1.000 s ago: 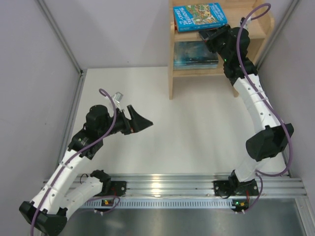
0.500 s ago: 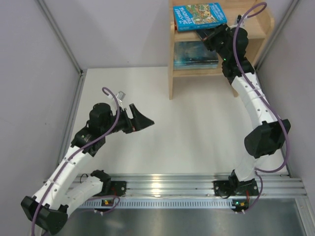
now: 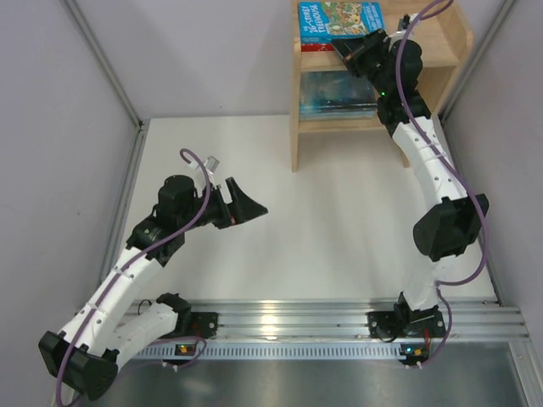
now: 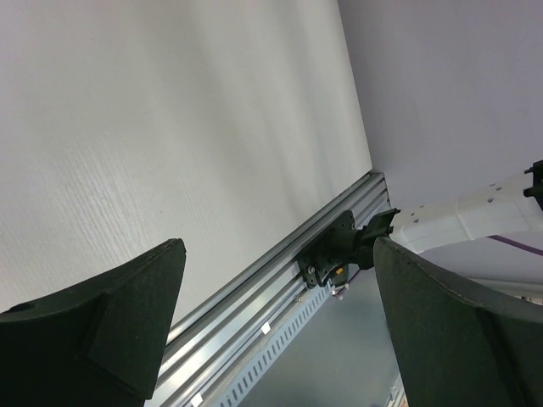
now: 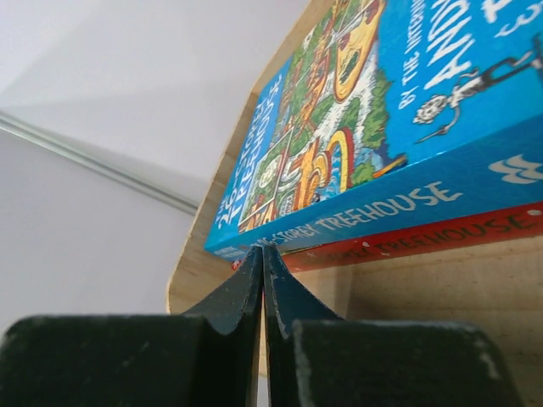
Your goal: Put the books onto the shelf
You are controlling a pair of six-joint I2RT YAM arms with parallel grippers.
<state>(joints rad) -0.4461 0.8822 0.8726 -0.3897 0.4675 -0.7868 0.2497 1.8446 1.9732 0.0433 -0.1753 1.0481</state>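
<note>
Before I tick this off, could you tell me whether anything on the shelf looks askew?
Only slightly: on the shelf, upper tier, the blue book lies skewed over the red book, their edges not lined up.

- Shelf (image 3: 296,140): small open unit of light unpainted wood with two flat tiers between solid side panels. It stands upright at the far edge of the surface (image 3: 339,237), right of centre.
- Bright blue book (image 3: 339,19): thin paperback lying flat on the upper tier, toward its left end. The cartoon-picture cover faces up, and the spine carries white lettering in the right wrist view (image 5: 373,110).
- Red book (image 3: 312,47): lies flat on the upper tier directly beneath the blue one, touching it. Only its red edge shows (image 5: 424,237).
- Dark teal book (image 3: 333,91): lies flat on the lower tier with its cloudy cover up, toward the left panel.
</note>
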